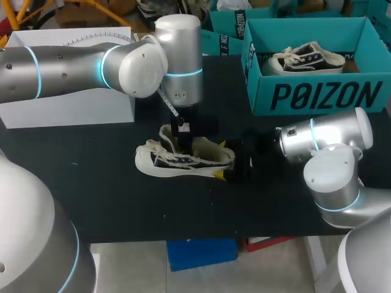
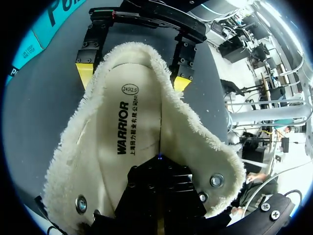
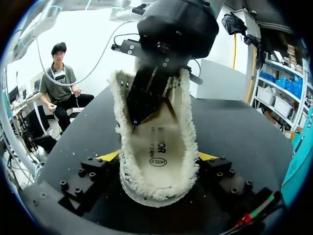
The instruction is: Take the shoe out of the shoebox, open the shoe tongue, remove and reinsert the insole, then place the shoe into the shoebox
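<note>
Two shoes are counted: a loose shoe (image 1: 183, 160) lying outside the shoebox (image 1: 317, 94) and a boxed shoe (image 1: 305, 59) inside it. One shoebox is noted on the one table (image 1: 122, 201). One insole (image 2: 132, 132) is seen, within the loose shoe. One white box (image 1: 67, 110) is recorded, well apart from the shoebox. Two arms are logged, the left arm (image 1: 73, 70) and the right arm (image 1: 324, 146). Two grippers are logged, the left gripper (image 1: 183, 139) and the right gripper (image 1: 227, 162).

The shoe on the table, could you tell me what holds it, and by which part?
The right gripper holds the shoe by its heel, one finger on each side.
</note>
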Controlling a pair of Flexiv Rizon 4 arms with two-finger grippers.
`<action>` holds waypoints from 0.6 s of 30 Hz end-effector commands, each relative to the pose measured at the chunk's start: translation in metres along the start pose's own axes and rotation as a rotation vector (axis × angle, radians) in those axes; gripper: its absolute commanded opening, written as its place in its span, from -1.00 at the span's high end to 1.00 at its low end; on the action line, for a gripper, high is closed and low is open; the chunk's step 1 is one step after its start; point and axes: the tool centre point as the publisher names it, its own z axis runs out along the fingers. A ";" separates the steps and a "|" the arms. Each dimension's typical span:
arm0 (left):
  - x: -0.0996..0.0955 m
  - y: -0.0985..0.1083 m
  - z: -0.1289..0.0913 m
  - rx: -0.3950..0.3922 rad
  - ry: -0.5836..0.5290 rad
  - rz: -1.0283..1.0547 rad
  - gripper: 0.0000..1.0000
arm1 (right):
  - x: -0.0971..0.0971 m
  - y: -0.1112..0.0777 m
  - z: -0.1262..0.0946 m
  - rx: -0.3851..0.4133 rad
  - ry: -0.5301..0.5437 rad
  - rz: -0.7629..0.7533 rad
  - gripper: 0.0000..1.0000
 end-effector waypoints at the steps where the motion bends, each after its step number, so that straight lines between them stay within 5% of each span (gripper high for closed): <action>1: 0.003 0.001 0.015 0.008 0.000 0.000 1.00 | 0.000 -0.002 0.001 0.002 -0.001 0.002 1.00; 9: 0.005 -0.003 0.018 0.014 0.004 0.007 1.00 | 0.000 -0.002 0.001 0.002 -0.001 0.002 1.00; 11: 0.005 -0.003 0.017 0.013 0.003 0.011 0.11 | 0.000 -0.002 0.001 0.002 -0.001 0.002 1.00; 13: 0.004 -0.003 0.016 0.010 -0.005 0.011 0.29 | 0.000 -0.002 0.001 0.002 -0.001 0.002 1.00; 18: 0.001 -0.002 0.011 0.003 -0.032 0.007 0.18 | 0.000 -0.002 0.001 0.002 -0.001 0.002 1.00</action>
